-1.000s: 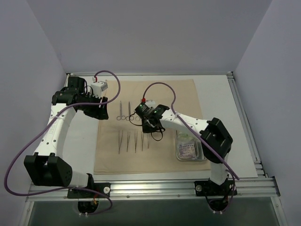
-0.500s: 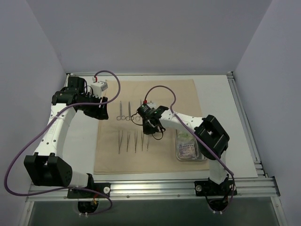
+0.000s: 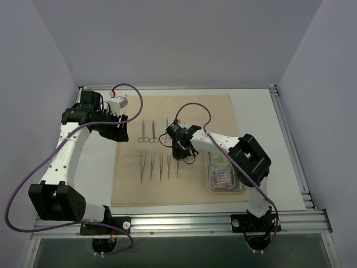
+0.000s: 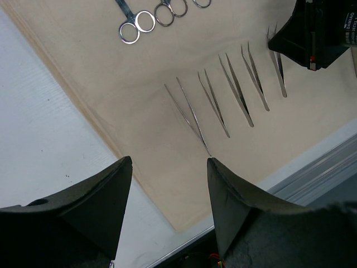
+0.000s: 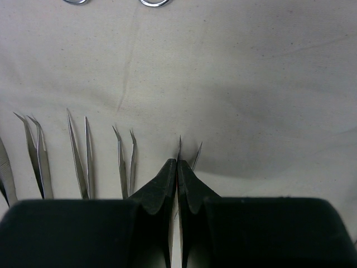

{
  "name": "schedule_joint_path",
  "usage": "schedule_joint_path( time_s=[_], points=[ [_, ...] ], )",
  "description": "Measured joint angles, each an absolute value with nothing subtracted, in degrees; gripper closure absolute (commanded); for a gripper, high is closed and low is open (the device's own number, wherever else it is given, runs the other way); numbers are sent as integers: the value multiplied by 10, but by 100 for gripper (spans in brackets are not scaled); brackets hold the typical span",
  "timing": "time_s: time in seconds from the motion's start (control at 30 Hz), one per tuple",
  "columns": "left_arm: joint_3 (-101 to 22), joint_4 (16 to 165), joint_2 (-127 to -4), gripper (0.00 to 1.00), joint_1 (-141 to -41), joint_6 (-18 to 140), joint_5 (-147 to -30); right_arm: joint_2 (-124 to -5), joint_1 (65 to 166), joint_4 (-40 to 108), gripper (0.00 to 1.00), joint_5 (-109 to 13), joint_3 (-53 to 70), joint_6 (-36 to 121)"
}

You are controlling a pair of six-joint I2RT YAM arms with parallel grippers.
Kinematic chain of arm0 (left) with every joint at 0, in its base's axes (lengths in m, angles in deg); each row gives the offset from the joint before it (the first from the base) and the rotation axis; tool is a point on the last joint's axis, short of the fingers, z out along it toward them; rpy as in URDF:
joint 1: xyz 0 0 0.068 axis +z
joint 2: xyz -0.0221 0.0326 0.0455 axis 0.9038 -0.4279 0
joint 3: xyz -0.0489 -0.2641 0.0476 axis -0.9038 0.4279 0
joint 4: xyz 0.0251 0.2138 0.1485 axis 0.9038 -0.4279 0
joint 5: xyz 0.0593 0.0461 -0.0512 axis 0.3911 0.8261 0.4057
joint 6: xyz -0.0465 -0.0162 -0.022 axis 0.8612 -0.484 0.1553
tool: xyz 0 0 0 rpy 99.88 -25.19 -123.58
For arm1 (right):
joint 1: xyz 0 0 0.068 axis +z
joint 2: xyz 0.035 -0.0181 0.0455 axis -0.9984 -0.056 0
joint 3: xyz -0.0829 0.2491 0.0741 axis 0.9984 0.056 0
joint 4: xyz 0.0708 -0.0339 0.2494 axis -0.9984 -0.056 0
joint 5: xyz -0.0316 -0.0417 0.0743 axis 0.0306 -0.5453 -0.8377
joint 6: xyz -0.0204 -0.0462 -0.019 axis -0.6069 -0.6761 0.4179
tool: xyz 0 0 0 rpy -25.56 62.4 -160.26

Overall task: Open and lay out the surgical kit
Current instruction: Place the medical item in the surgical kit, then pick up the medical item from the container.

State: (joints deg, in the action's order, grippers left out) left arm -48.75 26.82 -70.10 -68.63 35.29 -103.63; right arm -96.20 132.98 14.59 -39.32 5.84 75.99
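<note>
Cloth wrap (image 3: 212,106): beige, I see it spread flat.
Clamps (image 3: 148,132): ring-handled, side by side mid-cloth.
Tweezers (image 3: 152,167): parallel row nearer me.
Tray (image 3: 227,190): steel, on cloth's right side, holding pale packets (image 3: 222,177).

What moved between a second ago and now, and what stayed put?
The right arm's elbow shifted left, and its shut right claw crept slightly toward the near edge, tips over the rightmost tweezers. Whether it pinches them is unclear. Nothing was visibly taken or let go. The open left claw, cloth, clamps and tray are unchanged.
</note>
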Motion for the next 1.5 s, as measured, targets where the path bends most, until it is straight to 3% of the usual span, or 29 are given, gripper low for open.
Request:
schedule_joint_path(
  time_s=[0.2,0.33,0.6,0.9,1.2,1.5],
  points=[
    [-488,268,-701,35,-686,353,-1036,-971,1330,147,98,-395,58,759],
    [-488,268,-701,35,-686,351,-1036,-972,1330,146,86,-395,56,758],
    [-488,268,-701,35,-686,350,-1036,-974,1330,143,72,-395,36,757],
    [-488,268,-701,35,-686,351,-1036,-970,1334,122,44,-394,21,752],
    [-488,268,-701,35,-686,351,-1036,-925,1336,102,27,-388,9,748],
    [-488,268,-702,35,-686,351,-1036,-857,1337,101,26,-385,1,738]
  ],
)
